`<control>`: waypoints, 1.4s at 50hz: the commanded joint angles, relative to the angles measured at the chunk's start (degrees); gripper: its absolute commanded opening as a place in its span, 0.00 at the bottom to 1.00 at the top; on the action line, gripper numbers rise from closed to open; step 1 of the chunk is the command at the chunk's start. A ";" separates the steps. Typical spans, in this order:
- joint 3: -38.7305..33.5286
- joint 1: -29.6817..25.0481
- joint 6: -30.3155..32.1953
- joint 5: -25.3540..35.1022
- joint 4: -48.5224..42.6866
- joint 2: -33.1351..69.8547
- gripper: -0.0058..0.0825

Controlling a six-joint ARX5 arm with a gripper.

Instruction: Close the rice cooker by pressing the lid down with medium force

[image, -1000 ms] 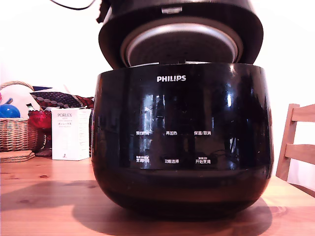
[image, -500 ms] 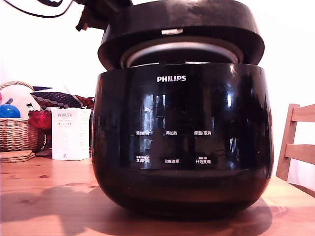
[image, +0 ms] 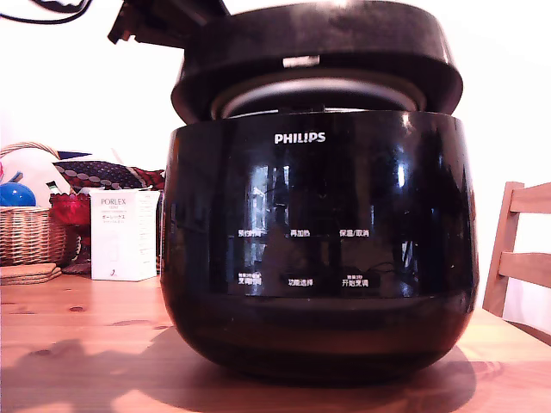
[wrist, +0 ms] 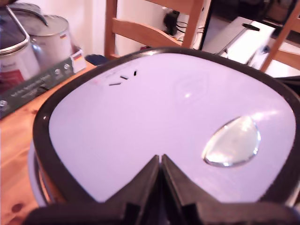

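Wooden table [image: 77,344] spreads under everything, pale pine with knots, and a white wall sits behind it. On it stands the cooker [image: 318,249], glossy black and rounded, filling most of the exterior view, with its white logo and button labels facing the camera.

The lid [image: 318,52] hangs low over the pot, still partly open: a wide gap shows along the front, and in it I see the silvery edge of the inner plate [image: 318,90]. In the wrist view the lid's top [wrist: 164,122] looks pale and shiny, ringed by a black rim, with a clear oval window [wrist: 233,142] on it and a few small slots near the far edge.

My gripper [wrist: 161,161] rests on the lid's top, its two black fingers [wrist: 143,180] pressed together tip to tip with nothing between them. In the exterior view, only a dark part of my arm [image: 159,21] shows at the lid's upper edge, on that view's left.

To the exterior view's left of the cooker stand a white box [image: 123,234], a wicker basket [image: 30,231] with a blue ball [image: 15,194] in it, and some patterned cloth [image: 103,175]. A wooden chair [image: 519,249] stands at that view's right. The wrist view shows another chair [wrist: 154,28] beyond the lid, and steel pots [wrist: 35,44] pictured on a carton beside it.
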 commanded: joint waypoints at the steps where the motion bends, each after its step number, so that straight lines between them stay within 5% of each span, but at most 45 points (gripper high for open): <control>1: -3.32 -0.83 -0.24 -0.35 1.44 -0.83 0.04; 51: -23.82 -7.26 3.98 -1.86 31.47 -7.23 0.04; 70: -24.22 -7.28 4.83 -2.23 28.33 -7.10 0.04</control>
